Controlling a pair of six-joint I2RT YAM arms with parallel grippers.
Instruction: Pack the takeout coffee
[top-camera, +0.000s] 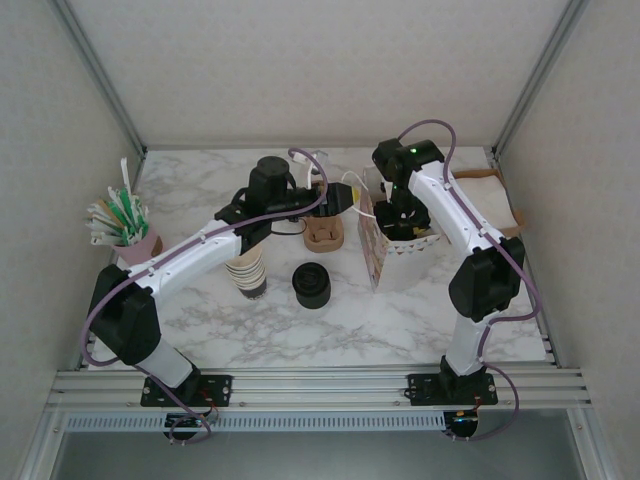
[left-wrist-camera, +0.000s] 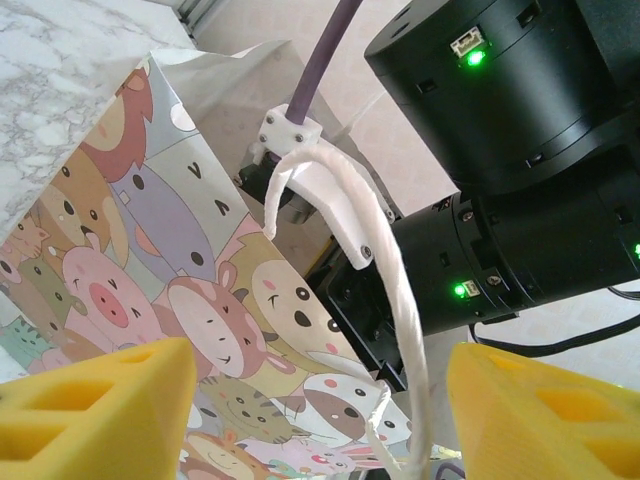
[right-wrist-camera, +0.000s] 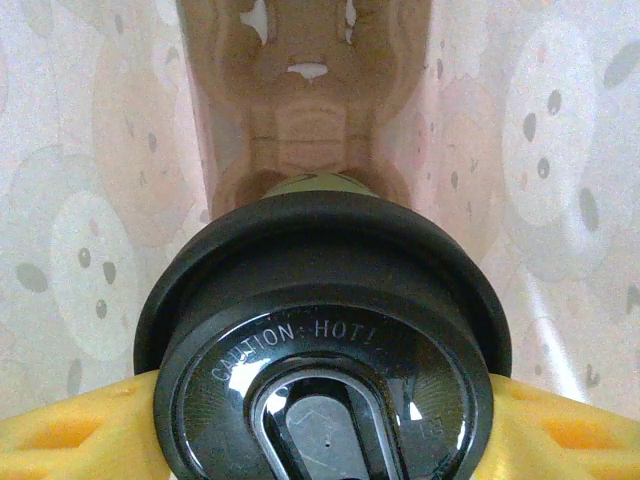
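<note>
The right fingers (right-wrist-camera: 70, 430) are closed on the coffee (right-wrist-camera: 320, 300), which is held upright inside the bag (right-wrist-camera: 90, 200), between its printed walls. The left fingers (left-wrist-camera: 90, 410) stand apart, with the bag's rope handle (left-wrist-camera: 395, 300) passing loosely between them, ungripped. The placing step is judged in hand. Next, the coffee must be seated level on the bag's floor, then released.

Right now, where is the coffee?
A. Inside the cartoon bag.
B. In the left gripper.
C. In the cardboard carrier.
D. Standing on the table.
A: the coffee sits in the right gripper, with the printed walls of the bag all around it.
</note>
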